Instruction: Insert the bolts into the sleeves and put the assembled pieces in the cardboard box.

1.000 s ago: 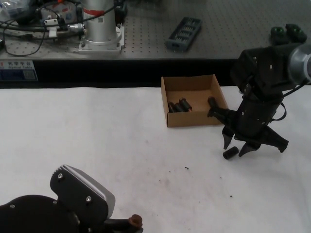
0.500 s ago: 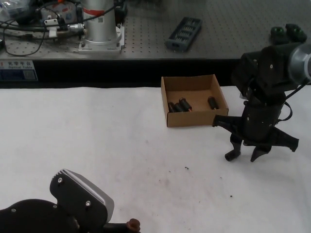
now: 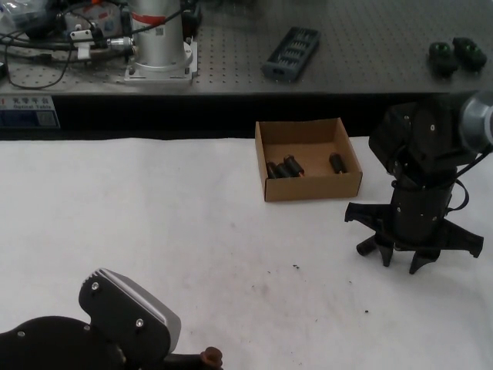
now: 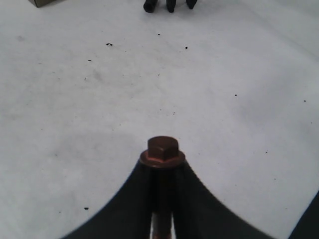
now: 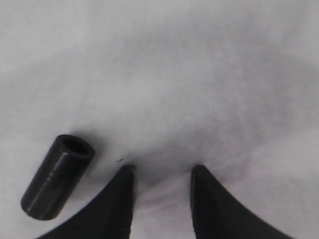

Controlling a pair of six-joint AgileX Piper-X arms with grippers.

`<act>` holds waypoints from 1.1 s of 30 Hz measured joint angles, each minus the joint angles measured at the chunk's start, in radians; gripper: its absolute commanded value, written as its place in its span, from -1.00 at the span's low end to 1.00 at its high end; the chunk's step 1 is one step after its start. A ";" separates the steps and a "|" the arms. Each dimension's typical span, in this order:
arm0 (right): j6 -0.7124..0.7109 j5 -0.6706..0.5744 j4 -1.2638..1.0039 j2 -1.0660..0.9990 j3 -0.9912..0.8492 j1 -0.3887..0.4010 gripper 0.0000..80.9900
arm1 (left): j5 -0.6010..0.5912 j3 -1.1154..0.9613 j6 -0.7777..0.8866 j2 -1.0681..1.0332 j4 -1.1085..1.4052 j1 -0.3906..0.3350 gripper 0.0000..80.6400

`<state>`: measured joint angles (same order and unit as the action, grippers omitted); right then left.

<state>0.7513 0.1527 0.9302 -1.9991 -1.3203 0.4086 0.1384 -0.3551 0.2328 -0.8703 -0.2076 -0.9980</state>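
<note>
A black sleeve [image 5: 57, 177] lies on its side on the white cloth, just outside one finger of my right gripper [image 5: 162, 172]. That gripper is open with only cloth between its fingers. In the high view the sleeve [image 3: 365, 247] sits just left of the right gripper [image 3: 401, 262], in front of the cardboard box [image 3: 312, 187]. My left gripper [image 4: 162, 164] is shut on a brown bolt [image 4: 162, 149], head up between the fingertips. In the high view the bolt [image 3: 209, 355] is at the near edge, beside the left arm.
Several dark assembled pieces [image 3: 283, 167] lie inside the box. Behind the cloth runs a perforated metal bench [image 3: 370, 46] with a black rack [image 3: 291, 51], a metal post and cables. The wide white cloth [image 3: 154, 223] between the arms is bare apart from small specks.
My right gripper has moved to the right and nearer, lower to the cloth, leaving the sleeve beside its left finger. The left arm with the bolt sank slightly.
</note>
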 measured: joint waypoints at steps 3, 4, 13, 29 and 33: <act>0.000 0.002 -0.016 0.004 0.012 0.000 -0.29 | 0.000 0.000 0.000 0.000 0.000 0.000 -0.98; 0.000 0.002 -0.019 0.007 0.012 0.000 -0.29 | 0.000 0.000 0.000 0.000 0.000 0.000 -0.98; 0.000 0.002 -0.021 0.007 0.014 0.000 -0.29 | 0.000 0.000 0.000 0.000 0.000 0.000 -0.98; 0.000 -0.033 -0.023 0.007 0.014 -0.006 -0.29 | 0.000 0.000 0.000 0.000 0.000 0.000 -0.98; 0.000 -0.067 -0.025 0.007 0.014 -0.013 -0.29 | 0.000 0.000 0.000 0.000 0.000 0.000 -0.98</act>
<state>0.7513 0.0857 0.9053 -1.9924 -1.3064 0.3960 0.1384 -0.3551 0.2328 -0.8703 -0.2076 -0.9980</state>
